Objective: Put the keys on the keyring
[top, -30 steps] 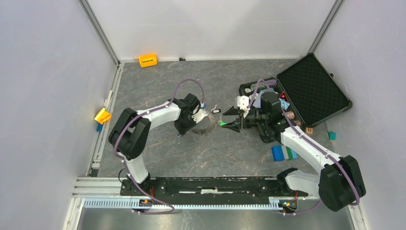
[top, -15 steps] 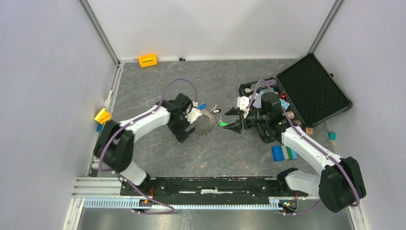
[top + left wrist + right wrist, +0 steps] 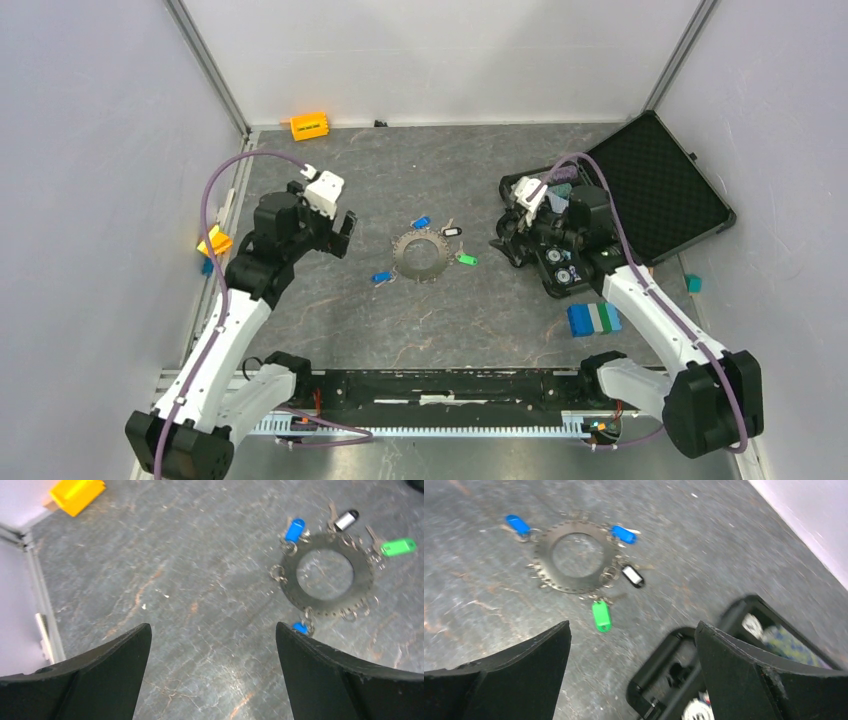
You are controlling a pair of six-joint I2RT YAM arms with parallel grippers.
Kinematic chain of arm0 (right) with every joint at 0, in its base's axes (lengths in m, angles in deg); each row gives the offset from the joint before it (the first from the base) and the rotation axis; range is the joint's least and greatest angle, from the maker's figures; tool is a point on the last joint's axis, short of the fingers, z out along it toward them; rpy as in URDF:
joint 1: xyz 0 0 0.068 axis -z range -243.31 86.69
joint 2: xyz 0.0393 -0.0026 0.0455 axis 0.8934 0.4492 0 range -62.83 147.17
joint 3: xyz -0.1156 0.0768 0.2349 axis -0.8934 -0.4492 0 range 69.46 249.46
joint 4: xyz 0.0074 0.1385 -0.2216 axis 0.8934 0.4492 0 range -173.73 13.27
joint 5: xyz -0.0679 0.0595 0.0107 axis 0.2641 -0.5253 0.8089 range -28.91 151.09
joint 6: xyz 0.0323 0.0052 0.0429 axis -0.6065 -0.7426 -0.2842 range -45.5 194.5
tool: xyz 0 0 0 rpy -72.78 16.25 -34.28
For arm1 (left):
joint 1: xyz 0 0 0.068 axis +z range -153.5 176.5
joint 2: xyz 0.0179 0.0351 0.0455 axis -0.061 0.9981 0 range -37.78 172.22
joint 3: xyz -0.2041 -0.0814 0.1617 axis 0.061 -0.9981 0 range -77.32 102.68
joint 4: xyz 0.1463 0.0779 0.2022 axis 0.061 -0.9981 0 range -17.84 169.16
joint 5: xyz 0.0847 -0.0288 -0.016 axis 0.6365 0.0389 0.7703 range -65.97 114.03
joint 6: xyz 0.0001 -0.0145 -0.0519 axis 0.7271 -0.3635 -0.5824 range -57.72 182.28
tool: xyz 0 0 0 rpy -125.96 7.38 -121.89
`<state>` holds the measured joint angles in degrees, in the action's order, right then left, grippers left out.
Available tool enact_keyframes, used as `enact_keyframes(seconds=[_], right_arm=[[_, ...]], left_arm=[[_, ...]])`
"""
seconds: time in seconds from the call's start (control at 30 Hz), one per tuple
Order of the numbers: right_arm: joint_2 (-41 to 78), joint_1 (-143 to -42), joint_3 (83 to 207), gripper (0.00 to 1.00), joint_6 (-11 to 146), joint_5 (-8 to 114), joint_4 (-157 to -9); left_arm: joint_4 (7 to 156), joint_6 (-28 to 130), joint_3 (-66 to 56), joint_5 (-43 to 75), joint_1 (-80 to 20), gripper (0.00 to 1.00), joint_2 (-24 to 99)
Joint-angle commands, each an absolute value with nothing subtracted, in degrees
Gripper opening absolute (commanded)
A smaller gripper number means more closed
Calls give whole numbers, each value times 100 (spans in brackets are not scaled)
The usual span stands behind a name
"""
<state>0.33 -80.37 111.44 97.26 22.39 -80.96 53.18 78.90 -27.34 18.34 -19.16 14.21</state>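
Observation:
The keyring (image 3: 405,266), a grey toothed ring, lies flat on the table between the arms. It also shows in the left wrist view (image 3: 364,582) and the right wrist view (image 3: 574,586). Round its rim lie keys with tags: a blue one (image 3: 421,221), a black one (image 3: 452,231), a green one (image 3: 466,259) and another blue one (image 3: 380,278), their small loops at the ring's edge. My left gripper (image 3: 338,234) hangs open to the left of the ring, holding nothing. My right gripper (image 3: 503,240) is open over the case's near corner, also holding nothing.
An open black case (image 3: 655,190) with striped chips stands at the right, its corner under my right gripper (image 3: 632,622). Blue and green blocks (image 3: 593,318) lie near the right arm. An orange block (image 3: 309,126) sits at the back wall, a yellow piece (image 3: 213,241) at the left rail.
Both grippers have let go and opened wide. The left arm drew back left from the keyring, the right arm drew back toward the case. The green-tagged key now lies by the ring.

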Motion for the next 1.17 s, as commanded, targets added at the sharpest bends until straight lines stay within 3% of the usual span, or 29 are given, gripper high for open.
enact_keyframes(seconds=[0.0, 0.13, 0.5, 1.13], right_arm=[[-406, -7864, 11253, 98, 9134, 3472, -8089], [-1083, -7823, 10749, 98, 9203, 3970, -8578], [-2329, -7803, 9886, 98, 9556, 3998, -9033], [-2127, -7797, 9840, 98, 9682, 4106, -8991]], left_arm=[[6359, 7258, -3042, 2631, -1747, 100, 1131], [6595, 7312, -3299, 2744, -1611, 100, 596], [4985, 7980, -2981, 1814, -1615, 100, -576], [5182, 7475, -3410, 1727, -1612, 100, -524]])
